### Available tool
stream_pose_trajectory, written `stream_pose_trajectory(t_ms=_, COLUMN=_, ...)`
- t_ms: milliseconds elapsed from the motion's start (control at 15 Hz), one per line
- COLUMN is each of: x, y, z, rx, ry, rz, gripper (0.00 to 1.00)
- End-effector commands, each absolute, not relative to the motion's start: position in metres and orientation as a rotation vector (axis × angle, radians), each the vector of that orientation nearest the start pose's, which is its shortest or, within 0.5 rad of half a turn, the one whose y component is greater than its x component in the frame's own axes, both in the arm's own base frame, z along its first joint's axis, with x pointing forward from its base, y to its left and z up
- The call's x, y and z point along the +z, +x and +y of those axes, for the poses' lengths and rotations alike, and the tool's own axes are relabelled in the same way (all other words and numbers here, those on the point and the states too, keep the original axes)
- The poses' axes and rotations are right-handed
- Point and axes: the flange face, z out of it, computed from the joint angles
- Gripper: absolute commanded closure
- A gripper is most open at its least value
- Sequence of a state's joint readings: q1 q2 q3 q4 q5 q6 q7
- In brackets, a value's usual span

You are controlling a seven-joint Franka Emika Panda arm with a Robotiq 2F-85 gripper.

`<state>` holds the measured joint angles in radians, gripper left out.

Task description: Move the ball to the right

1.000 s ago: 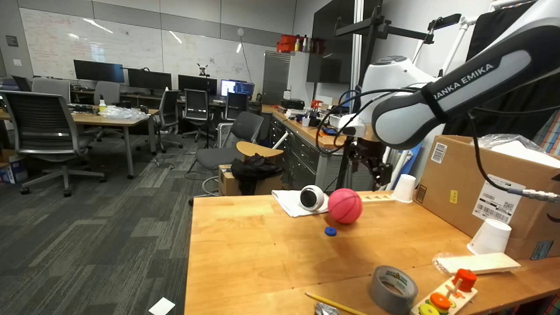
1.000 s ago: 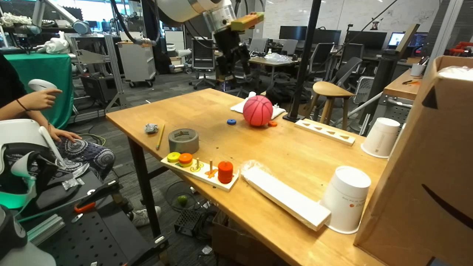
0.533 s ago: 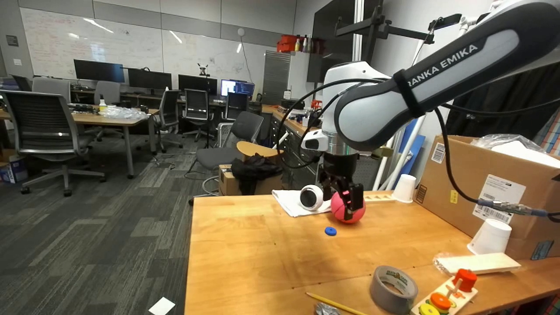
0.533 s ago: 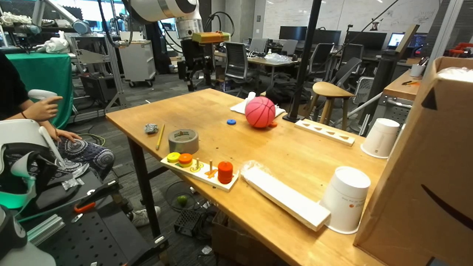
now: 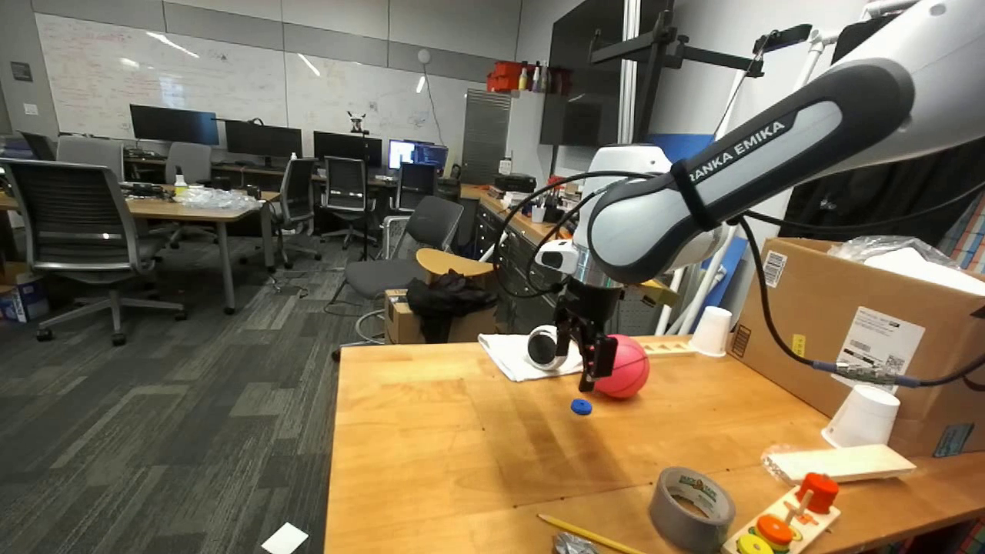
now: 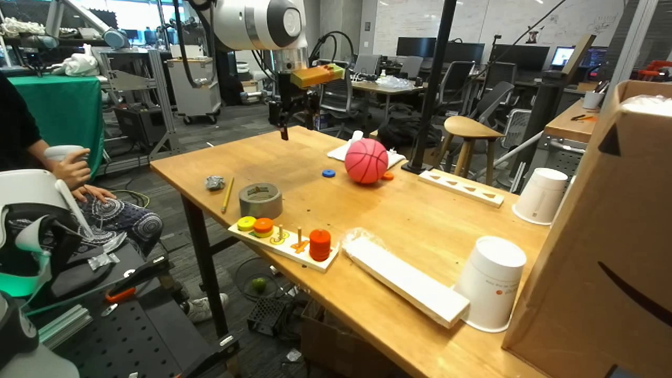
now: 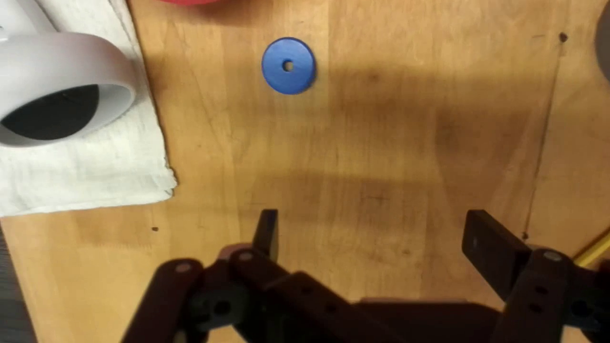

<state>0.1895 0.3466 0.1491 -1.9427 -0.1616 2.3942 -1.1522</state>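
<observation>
The ball, pinkish-red with dark seams, rests on the wooden table in both exterior views. Only a sliver of the ball shows at the top edge of the wrist view. My gripper is open, with its fingers wide apart and bare table seen between them. In an exterior view the gripper hangs in front of the ball's left part and hides some of it. In an exterior view the gripper is above the table's far end, clearly apart from the ball.
A blue disc, a white cloth and a white round device lie near the ball. A dark post stands behind it. Tape roll, peg toy, plank, cups and cardboard box are also there.
My gripper has moved sideways and come down lower. The ball has shifted slightly, rightward in an exterior view, still on the table.
</observation>
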Motion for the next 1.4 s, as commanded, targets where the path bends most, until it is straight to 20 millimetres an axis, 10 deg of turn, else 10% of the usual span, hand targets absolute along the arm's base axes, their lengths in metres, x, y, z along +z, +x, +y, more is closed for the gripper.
stream_pose_trajectory(t_ms=0, x=0.316, y=0.625, z=0.193, rx=0.334, ry=2.197, rz=2.066, gripper=0.00)
stream_pose_trajectory(t_ms=933, x=0.263, y=0.702, z=0.115, rx=0.413, ry=2.388, rz=1.792, gripper=0.00)
stream_pose_trajectory(t_ms=1333, x=0.347, y=0.691, z=0.028, rx=0.134, ry=2.069, rz=1.781, gripper=0.00)
